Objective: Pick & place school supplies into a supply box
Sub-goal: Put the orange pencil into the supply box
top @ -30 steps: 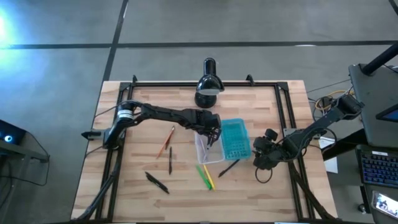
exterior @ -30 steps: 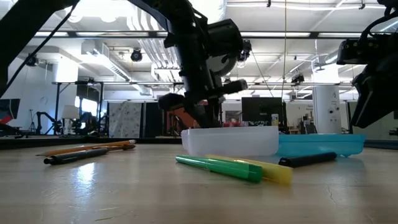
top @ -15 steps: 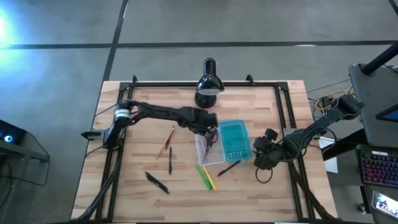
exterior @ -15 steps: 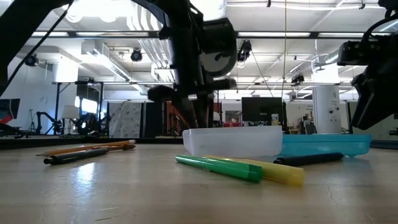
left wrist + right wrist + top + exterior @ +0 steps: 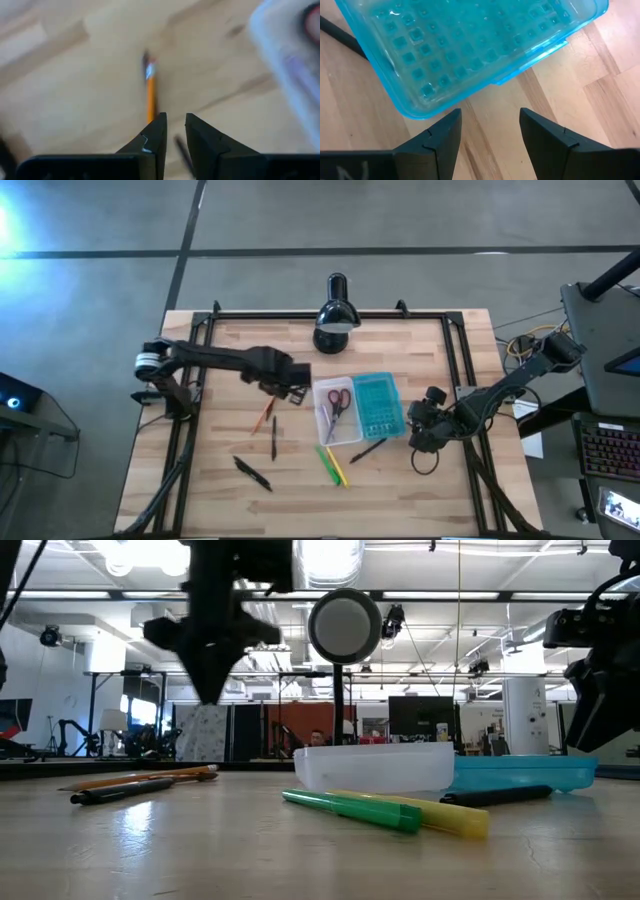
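The left gripper (image 5: 293, 387), fingers slightly parted and empty, hovers just right of the orange pencil (image 5: 266, 409), whose length runs near-to-far.

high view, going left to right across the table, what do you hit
left gripper → scissors in the clear tray → teal lid → right gripper. The pens in front of these overlap in order, so they are left out.
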Robot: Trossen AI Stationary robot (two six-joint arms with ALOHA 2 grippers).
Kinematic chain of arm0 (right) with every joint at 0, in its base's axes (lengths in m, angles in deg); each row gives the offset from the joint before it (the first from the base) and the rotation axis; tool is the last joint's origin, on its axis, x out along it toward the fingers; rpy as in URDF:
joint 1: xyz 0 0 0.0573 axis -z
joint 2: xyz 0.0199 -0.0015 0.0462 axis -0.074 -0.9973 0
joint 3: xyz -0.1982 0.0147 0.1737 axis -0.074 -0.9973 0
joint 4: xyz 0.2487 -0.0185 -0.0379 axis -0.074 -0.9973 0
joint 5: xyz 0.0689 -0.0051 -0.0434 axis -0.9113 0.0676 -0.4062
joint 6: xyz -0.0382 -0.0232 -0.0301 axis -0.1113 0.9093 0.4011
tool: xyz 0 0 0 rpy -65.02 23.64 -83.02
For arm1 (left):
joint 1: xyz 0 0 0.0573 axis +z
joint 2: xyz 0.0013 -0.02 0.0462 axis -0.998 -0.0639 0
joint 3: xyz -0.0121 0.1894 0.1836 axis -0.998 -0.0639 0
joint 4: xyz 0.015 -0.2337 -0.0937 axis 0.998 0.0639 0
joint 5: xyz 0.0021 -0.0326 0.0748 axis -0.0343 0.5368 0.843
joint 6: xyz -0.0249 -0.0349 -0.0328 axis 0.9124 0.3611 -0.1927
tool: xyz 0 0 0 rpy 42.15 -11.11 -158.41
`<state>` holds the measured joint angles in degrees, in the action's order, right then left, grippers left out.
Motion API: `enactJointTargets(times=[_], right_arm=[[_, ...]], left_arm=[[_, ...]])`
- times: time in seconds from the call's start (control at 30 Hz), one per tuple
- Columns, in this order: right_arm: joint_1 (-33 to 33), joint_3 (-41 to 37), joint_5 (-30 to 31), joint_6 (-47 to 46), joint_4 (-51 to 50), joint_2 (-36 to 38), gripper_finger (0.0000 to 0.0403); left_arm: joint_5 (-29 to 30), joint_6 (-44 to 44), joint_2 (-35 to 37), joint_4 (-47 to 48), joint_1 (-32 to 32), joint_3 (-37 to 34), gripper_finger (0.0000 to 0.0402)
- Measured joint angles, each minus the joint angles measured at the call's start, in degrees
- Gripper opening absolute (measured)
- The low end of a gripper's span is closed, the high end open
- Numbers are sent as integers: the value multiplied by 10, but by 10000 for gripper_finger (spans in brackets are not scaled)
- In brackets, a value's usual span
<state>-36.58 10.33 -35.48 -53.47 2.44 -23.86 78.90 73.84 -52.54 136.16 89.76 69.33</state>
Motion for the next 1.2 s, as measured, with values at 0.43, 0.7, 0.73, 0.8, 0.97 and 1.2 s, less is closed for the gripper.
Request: enactJointTargets(times=[0.43, 0.7, 0.73, 0.8, 0.97, 1.2], right_arm=[[2, -3, -14, 1, 0, 0, 192], [1, -3, -21, 2, -1, 0, 192], [1, -3, -21, 2, -1, 0, 192], [1, -3, -21, 3, -1, 0, 192], [1, -3, -21, 3, -1, 0, 192], [1, -3, -21, 18, -1, 0, 192]], left_arm=[[-70, 24, 47, -77, -32, -152, 56], [-80, -23, 48, -81, -70, -160, 56], [-80, -16, 48, -83, -70, -162, 56], [-75, 7, 48, -97, -67, -160, 56], [-6, 14, 50, -121, -52, -128, 56], [-27, -23, 22, -139, 27, -146, 56]])
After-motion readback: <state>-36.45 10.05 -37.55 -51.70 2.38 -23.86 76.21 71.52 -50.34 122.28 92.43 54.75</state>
